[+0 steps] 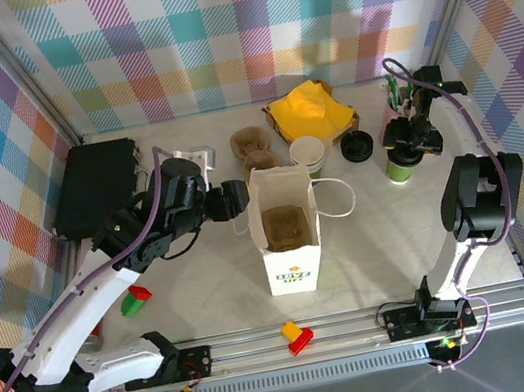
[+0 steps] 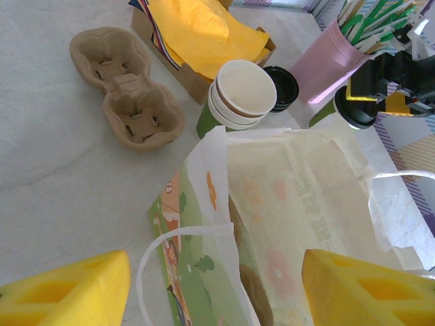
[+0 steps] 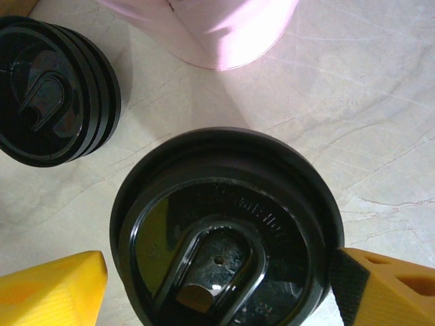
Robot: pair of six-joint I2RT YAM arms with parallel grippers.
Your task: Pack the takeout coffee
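The takeout coffee [image 1: 400,168], a green paper cup with a black lid [image 3: 224,231], stands on the table at the right, in front of the pink cup. My right gripper [image 1: 405,142] hangs directly over it, open, its yellow fingers [image 3: 54,288] on either side of the lid's rim. A white paper bag [image 1: 292,252] with handles stands open mid-table, with a brown cup carrier [image 1: 285,224] inside. My left gripper [image 1: 233,201] is open at the bag's left side, its fingers [image 2: 68,292] short of the bag's wall [image 2: 204,204]. The coffee's lid [image 2: 353,112] also shows beyond the bag.
Behind the bag are a stack of cream cups [image 1: 308,154], a loose brown cup carrier [image 1: 252,145], a box of yellow napkins [image 1: 311,111], stacked black lids [image 1: 357,147] and a pink cup of straws [image 1: 399,106]. A black box [image 1: 98,184] lies far left. Small blocks [image 1: 136,299] lie near the front.
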